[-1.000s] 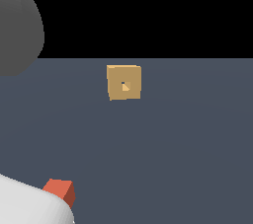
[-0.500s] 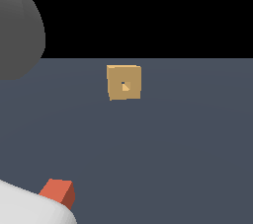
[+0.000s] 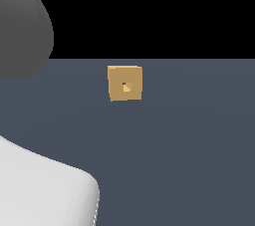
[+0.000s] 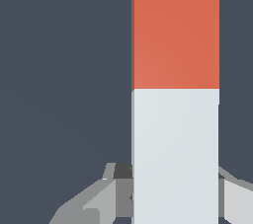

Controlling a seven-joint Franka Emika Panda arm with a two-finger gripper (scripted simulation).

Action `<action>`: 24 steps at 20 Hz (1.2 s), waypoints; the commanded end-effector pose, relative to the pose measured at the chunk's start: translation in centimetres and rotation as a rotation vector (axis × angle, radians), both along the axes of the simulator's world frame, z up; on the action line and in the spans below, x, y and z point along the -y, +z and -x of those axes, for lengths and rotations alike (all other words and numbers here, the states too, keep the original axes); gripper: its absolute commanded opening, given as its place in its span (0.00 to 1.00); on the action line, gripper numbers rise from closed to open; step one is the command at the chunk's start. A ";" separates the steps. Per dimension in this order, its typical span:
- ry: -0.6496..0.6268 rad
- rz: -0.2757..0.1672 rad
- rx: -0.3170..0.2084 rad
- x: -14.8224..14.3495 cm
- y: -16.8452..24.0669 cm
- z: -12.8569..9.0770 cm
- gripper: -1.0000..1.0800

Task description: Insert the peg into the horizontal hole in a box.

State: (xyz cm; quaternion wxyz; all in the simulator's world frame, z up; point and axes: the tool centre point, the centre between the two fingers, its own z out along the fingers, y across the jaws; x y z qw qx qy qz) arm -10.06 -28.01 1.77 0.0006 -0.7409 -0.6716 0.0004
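Note:
In the wrist view the peg point(image 4: 175, 30) is a long bar, red-orange along one half and white point(image 4: 175, 154) along the other. My gripper point(image 4: 175, 188) is shut on the white half, with a grey finger point(image 4: 106, 193) pressed against each side. The tan box point(image 3: 125, 83) stands far back on the grey floor in the exterior view. Its small dark hole point(image 3: 124, 85) sits in the centre of the face turned to the camera. In that view the peg and the gripper are hidden behind my arm.
A white arm link point(image 3: 40, 190) fills the lower part of the exterior view's left. A dark rounded arm part point(image 3: 20, 21) covers the upper part of that side. Grey floor point(image 3: 189, 145) stretches between the arm and the box.
The peg's red end showed at the lower part of the exterior view's left and stayed almost in place. The white arm link has spread rightward and now hides it. The box has not moved.

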 end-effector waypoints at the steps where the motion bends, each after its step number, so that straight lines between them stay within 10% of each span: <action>1: 0.011 0.000 0.002 -1.3 0.2 -0.7 0.00; 9: 0.068 0.000 0.002 -9.0 1.1 -3.7 0.00; 24: 0.235 0.001 0.002 -32.4 3.6 -10.5 0.00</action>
